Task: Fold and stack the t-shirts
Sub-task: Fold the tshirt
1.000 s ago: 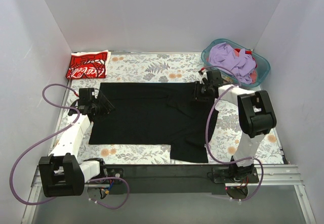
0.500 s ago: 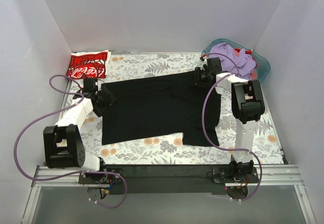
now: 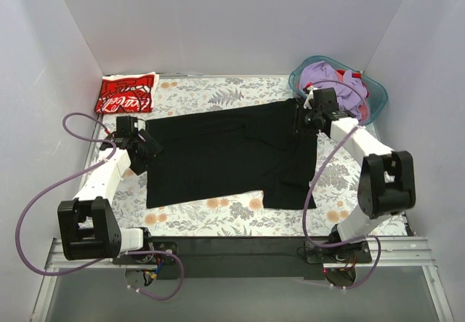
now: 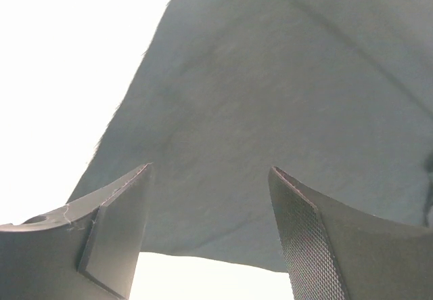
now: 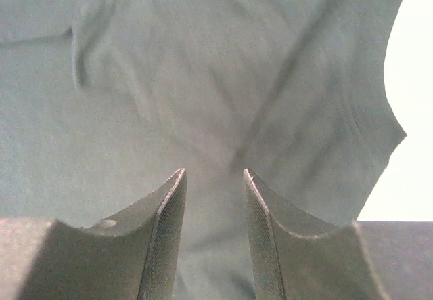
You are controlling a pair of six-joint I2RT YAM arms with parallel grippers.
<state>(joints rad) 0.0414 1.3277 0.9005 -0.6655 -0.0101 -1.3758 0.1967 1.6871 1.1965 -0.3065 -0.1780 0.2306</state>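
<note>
Black t-shirt (image 3: 225,155): we see it spread flat on the table (image 3: 218,93).
Red t-shirt (image 3: 127,93): folded, far-left corner (well apart).
Left fingers (image 3: 149,150): wide apart, empty, at the black shirt's left edge.
Right fingers (image 3: 299,118): narrowly parted, empty, over its far-right corner.

I see my left gripper (image 4: 210,170) wide open, with the black t-shirt (image 4: 270,90) spread out just past it.

Black t-shirt (image 3: 225,155): large, plain, short-sleeved, spread flat over the middle of the table (image 3: 218,93), slightly skewed, one sleeve pointing near-right. Red t-shirt (image 3: 126,93), white lettering: folded, table's far-left corner.
</note>
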